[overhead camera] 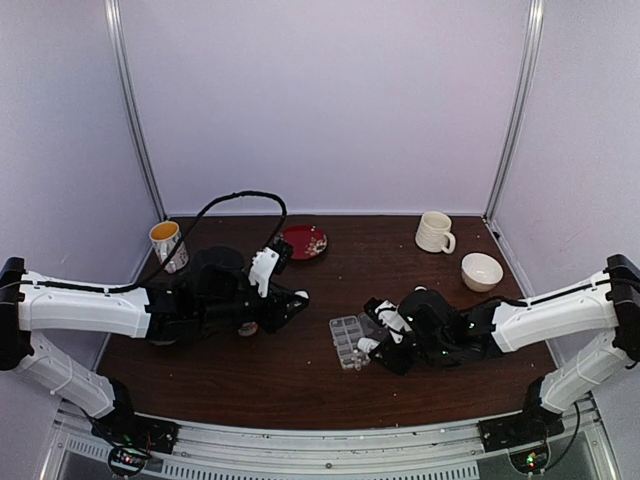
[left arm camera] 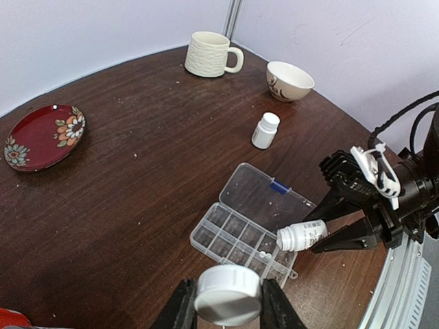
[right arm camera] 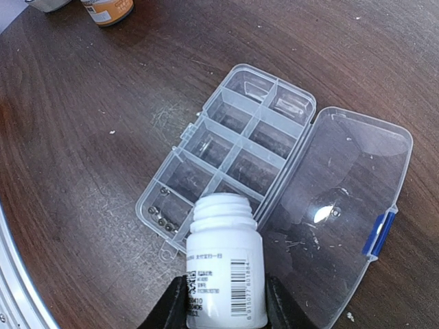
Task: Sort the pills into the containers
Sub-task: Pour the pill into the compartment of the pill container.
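The clear organizer (left arm camera: 226,232) lies open on the table, its lid (left arm camera: 264,199) folded flat beside the cells; it also shows in the top view as the organizer (overhead camera: 349,340). A few tiny pale pills (left arm camera: 264,255) sit in one corner cell, and the same pills (right arm camera: 163,219) look darker in the right wrist view. My right gripper (right arm camera: 225,305) is shut on an uncapped white bottle (right arm camera: 225,267), tipped with its mouth over the organizer's near cells (right arm camera: 230,147). My left gripper (left arm camera: 228,305) is shut on the white bottle cap (left arm camera: 228,293), just short of the organizer.
A second small white bottle (left arm camera: 265,130) stands capped beyond the organizer. A cream mug (left arm camera: 209,53) and a bowl (left arm camera: 289,80) sit at the back right, a red flowered plate (left arm camera: 42,136) at the back. A patterned mug (overhead camera: 168,245) stands at the far left.
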`<act>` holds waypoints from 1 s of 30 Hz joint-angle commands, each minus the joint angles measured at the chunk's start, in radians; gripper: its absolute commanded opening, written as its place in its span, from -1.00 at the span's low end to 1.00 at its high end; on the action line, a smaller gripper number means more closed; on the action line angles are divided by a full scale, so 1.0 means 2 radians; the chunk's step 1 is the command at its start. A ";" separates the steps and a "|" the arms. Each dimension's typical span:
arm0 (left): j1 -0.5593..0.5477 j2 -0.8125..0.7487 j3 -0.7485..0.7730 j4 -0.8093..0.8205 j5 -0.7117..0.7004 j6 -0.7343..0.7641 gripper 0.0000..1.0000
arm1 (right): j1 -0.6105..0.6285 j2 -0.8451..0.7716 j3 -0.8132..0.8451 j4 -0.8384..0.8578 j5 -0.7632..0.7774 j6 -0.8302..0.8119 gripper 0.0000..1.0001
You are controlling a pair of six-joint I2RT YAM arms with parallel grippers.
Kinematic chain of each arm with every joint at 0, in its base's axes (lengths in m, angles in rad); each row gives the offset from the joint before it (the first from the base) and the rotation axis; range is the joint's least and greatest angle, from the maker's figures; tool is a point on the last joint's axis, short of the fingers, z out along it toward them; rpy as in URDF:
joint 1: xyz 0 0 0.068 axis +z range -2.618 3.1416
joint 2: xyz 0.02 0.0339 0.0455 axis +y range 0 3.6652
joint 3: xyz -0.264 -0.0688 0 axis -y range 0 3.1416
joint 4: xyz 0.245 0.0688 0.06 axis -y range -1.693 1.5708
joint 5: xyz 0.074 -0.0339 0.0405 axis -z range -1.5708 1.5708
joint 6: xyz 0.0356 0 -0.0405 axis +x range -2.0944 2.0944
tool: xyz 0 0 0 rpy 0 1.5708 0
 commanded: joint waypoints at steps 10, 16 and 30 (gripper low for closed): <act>-0.003 0.004 0.011 0.006 0.002 0.007 -1.00 | 0.007 -0.002 0.013 -0.014 0.022 0.002 -1.00; -0.004 0.005 0.011 0.007 0.001 0.007 -1.00 | 0.007 -0.022 -0.004 0.019 0.010 0.010 -1.00; -0.004 0.005 0.012 0.008 0.000 0.007 -1.00 | 0.008 -0.005 0.016 -0.016 0.001 0.008 -1.00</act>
